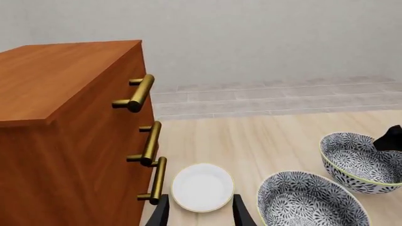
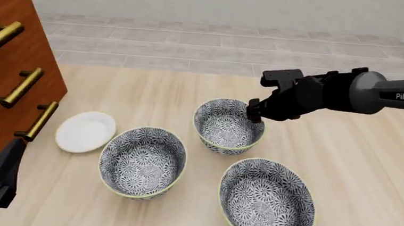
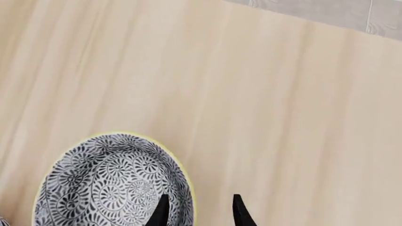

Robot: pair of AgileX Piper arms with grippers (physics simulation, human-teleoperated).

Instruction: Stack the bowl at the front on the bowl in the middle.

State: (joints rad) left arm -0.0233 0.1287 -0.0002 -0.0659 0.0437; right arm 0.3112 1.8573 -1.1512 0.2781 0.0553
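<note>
The right gripper [image 2: 254, 110] hangs over the right edge of the far bowl [image 2: 227, 126]. In the right wrist view its two fingers [image 3: 238, 213] are a little apart, one on each side of that bowl's yellow-green rim. I cannot tell if they touch the rim or squeeze it. This far bowl sits on the counter [image 2: 341, 155].

The bowl at the front [image 2: 267, 200] is near the bottom of the front view, on the right side. The bowl in the middle [image 2: 142, 161] is to its left, close by but not touching it. Both sit upright and empty on the counter.

The left gripper [image 1: 198, 214] is low at the left edge of the front view. Its fingers are apart and hold nothing. Just past them lies a small white dish [image 1: 202, 187]. Beside the dish stands a brown drawer chest [image 1: 69, 127] with gold handles [image 1: 148, 143].
</note>
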